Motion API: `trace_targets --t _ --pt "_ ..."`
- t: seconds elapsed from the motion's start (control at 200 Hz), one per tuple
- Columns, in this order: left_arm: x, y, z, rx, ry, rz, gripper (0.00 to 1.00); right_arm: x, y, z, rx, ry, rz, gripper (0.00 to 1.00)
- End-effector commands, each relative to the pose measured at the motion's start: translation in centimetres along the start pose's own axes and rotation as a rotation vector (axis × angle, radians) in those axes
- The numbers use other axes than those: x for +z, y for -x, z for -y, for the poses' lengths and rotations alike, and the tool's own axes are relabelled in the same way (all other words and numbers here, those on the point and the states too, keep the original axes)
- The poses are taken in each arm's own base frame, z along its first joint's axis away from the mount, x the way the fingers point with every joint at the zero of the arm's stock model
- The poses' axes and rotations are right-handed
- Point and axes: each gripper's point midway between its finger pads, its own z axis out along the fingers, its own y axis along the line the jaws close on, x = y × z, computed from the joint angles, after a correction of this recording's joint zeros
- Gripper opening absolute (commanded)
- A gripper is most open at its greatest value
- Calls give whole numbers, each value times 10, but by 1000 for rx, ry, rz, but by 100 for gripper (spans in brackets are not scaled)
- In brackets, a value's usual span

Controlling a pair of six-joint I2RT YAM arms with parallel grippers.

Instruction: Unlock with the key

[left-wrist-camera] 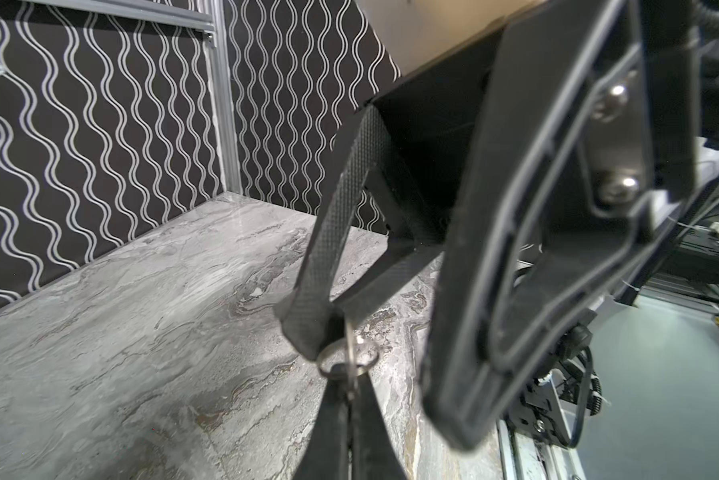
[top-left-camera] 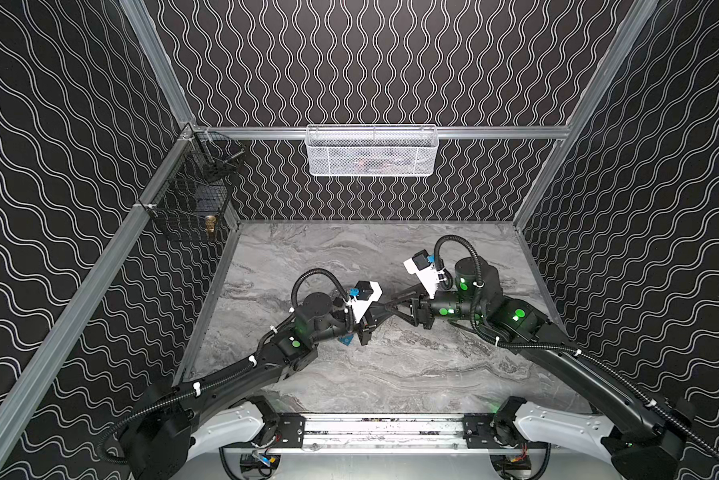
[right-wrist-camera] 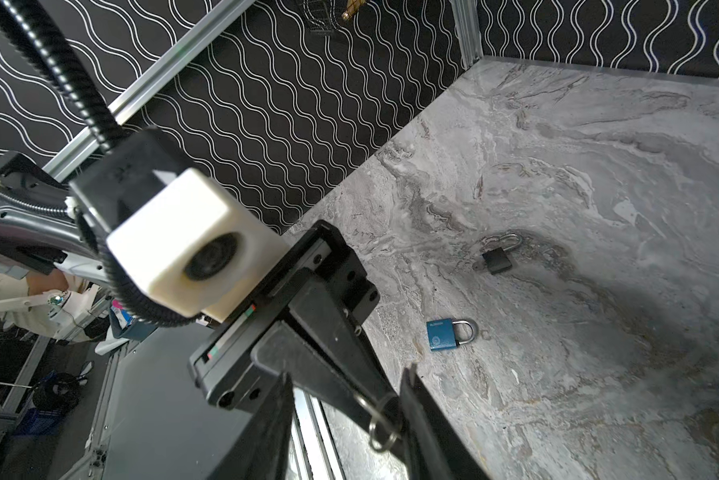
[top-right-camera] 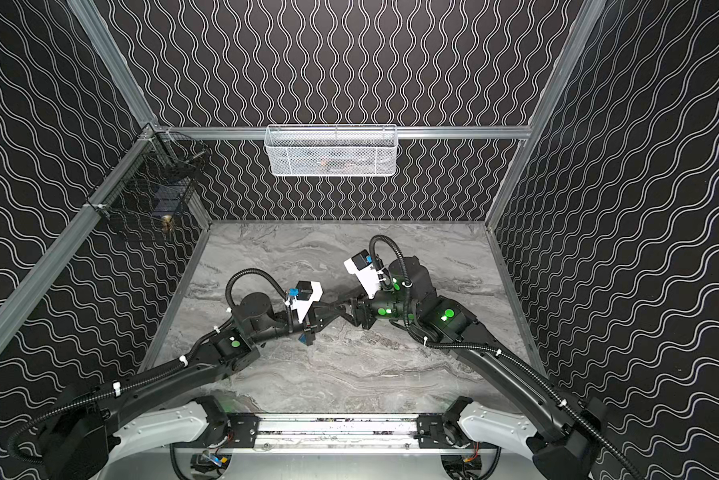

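Marble tabletop (right-wrist-camera: 598, 166): two padlocks (right-wrist-camera: 497, 261) (right-wrist-camera: 443, 336), one key (left-wrist-camera: 350, 345).

The key (left-wrist-camera: 351, 340) shows edge-on only, its blade hidden between jaws; in both top views the blue padlock (top-left-camera: 345, 340) is mostly covered.

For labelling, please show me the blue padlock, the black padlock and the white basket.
blue padlock (right-wrist-camera: 441, 336): right wrist view, on its body.
black padlock (right-wrist-camera: 497, 262): right wrist view, on its body.
white basket (top-left-camera: 370, 156): in a top view, on its front wall.
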Motion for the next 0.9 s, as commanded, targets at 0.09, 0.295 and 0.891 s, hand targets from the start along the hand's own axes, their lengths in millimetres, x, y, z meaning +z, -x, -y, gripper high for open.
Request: trace_targets --t 0.09,0.295,0.891 --pt "2 9 1 15 -33 25 0 3 1 -5 -59 38 5 33" --pt "2 9 -3 7 -35 27 0 6 -1 2 -57 23 -9 27" --pt "4 9 -6 -15 -51 3 0 3 2 15 -44 -13 4 0"
